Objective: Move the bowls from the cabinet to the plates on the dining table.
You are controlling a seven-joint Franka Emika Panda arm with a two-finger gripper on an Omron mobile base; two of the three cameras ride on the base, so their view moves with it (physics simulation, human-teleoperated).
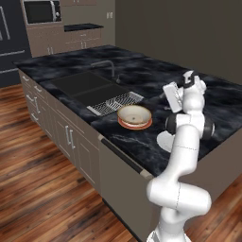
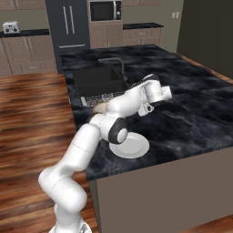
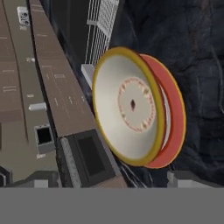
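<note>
One cream bowl point(image 3: 131, 105) sits on the orange plate point(image 3: 173, 118); the white plate point(image 2: 131, 146) waits, tool point(image 1: 190, 79) wide open.

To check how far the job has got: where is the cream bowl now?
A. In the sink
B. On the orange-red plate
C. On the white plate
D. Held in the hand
B: the cream bowl sits on the orange-red plate beside the sink, while the white plate lies bare and the hand is open.
</note>
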